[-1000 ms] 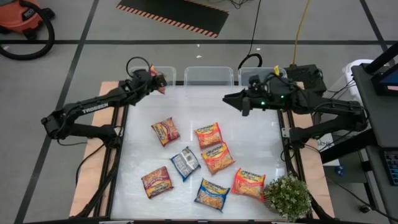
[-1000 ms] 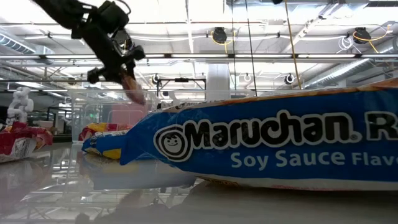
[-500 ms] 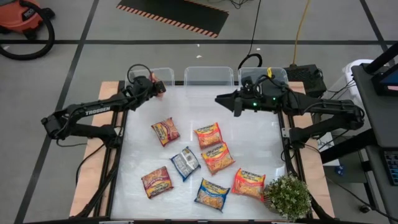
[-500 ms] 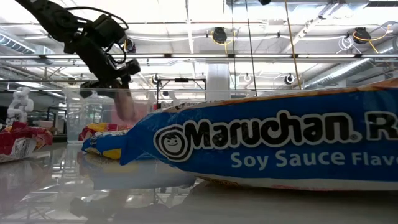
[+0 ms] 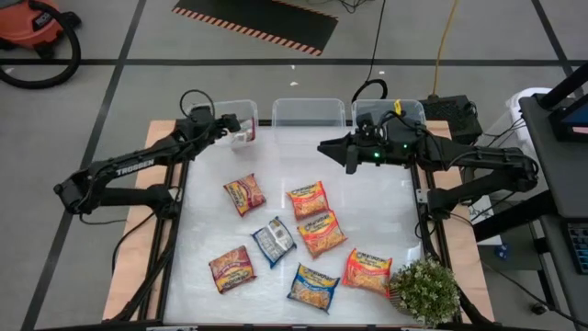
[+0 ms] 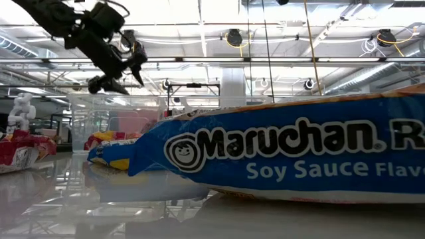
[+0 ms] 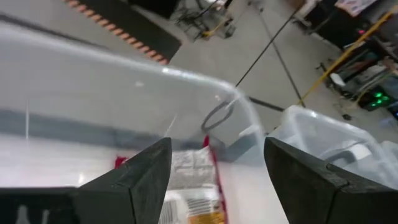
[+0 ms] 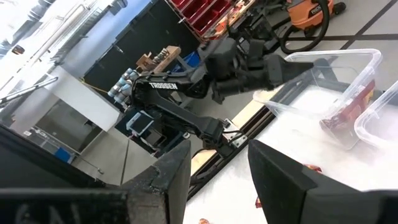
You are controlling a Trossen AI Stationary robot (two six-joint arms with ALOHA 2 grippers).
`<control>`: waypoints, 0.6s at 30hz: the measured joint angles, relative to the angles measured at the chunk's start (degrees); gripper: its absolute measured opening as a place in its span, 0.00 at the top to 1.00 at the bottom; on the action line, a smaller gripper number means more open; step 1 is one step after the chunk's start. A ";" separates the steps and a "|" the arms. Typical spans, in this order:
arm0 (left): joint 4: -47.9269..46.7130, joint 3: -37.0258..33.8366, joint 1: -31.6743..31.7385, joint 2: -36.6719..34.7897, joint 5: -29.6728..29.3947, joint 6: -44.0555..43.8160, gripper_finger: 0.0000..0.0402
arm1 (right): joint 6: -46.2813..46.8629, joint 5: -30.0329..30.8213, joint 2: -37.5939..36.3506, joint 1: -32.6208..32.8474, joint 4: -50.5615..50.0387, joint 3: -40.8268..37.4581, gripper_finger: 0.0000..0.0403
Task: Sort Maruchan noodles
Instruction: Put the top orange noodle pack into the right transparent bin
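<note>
- Left wrist view: dark red packet (image 7: pixel 189 186) lies inside the left clear bin (image 7: pixel 261 134), below the spread left gripper (image 7: pixel 214 180).
- Lift straight up, clear of the rim.
- Right gripper (image 5: pixel 346 158), fingers parted and empty, hangs above the table's far edge.

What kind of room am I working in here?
Most likely a robotics lab or workshop: exposed ceiling trusses with hanging lights, an orange shop vacuum on a bare floor marked with hazard-striped tape, and another arm rig beyond the table.
</note>
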 joint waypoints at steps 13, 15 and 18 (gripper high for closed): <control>-3.88 0.37 -4.01 -15.75 5.35 4.74 0.35 | 0.27 -8.26 -1.11 0.00 -7.72 0.02 0.61; -4.14 0.37 -5.81 -17.33 6.65 4.15 0.35 | 0.18 -9.11 -1.45 0.23 -9.70 0.02 0.61; -4.19 0.37 -10.00 -18.69 7.18 4.54 0.35 | -1.29 -9.21 -2.26 1.13 -13.02 0.02 0.61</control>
